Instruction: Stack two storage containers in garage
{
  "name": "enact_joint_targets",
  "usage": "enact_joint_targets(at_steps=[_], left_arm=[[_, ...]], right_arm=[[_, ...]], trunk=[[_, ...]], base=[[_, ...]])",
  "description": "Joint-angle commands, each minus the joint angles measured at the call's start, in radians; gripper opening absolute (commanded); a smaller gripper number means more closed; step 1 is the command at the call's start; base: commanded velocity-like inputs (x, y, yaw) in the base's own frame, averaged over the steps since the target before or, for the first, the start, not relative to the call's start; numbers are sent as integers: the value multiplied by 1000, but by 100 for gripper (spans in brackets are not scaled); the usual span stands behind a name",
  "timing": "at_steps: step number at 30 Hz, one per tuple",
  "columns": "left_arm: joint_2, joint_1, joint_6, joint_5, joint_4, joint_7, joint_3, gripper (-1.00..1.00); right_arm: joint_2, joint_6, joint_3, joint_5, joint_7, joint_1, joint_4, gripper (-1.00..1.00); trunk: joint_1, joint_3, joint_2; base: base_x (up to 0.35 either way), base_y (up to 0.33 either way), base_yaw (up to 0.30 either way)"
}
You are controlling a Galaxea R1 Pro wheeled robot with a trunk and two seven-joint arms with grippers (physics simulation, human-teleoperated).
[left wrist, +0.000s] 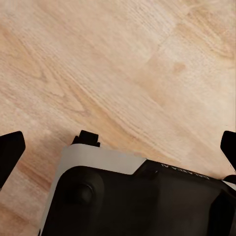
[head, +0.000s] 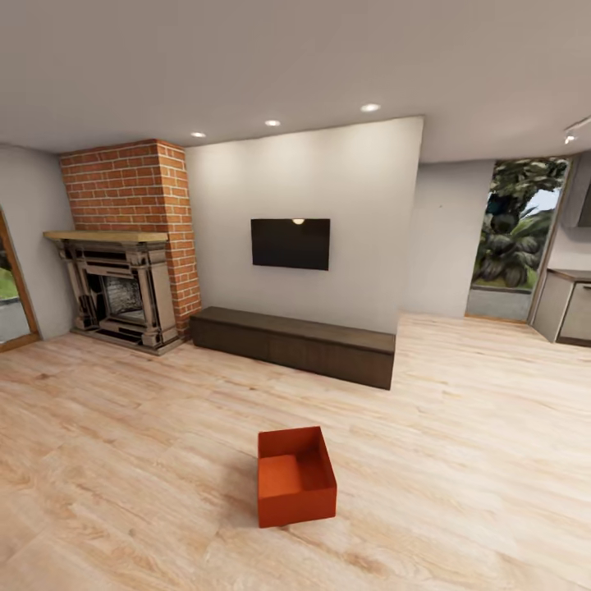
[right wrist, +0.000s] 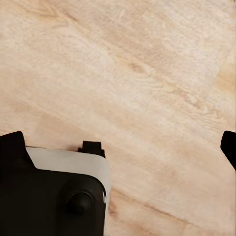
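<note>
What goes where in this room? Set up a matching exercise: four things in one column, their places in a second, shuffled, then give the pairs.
Things:
1. storage container
2. TV
3. fireplace
4. long dark cabinet

Places:
A. mounted on the white wall
B. below the red-brick chimney, at the head view's left
C. out on the open light wood floor
D. against the foot of the white wall, beneath the screen

Pairs: 1-C, 2-A, 3-B, 4-D
</note>
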Motion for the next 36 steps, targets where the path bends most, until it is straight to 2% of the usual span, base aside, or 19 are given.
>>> enact_joint_targets(at_steps=[1, 13, 36], left_arm=[[0, -1, -3, 5, 1, -1, -2, 100], [0, -1, -3, 5, 1, -1, -3, 100], [0, -1, -4, 2, 1, -1, -3, 100]], right_arm=[[-1, -5, -8, 11, -4, -1, 3, 100], [-10, 1, -5, 15, -9, -1, 3, 100], [-4, -1, -5, 15, -11, -1, 3, 100]], trunk=[[1, -1, -1], [1, -1, -1], [1, -1, -1]], base=[[326, -5, 121], [326, -60, 20], [310, -106, 0]])
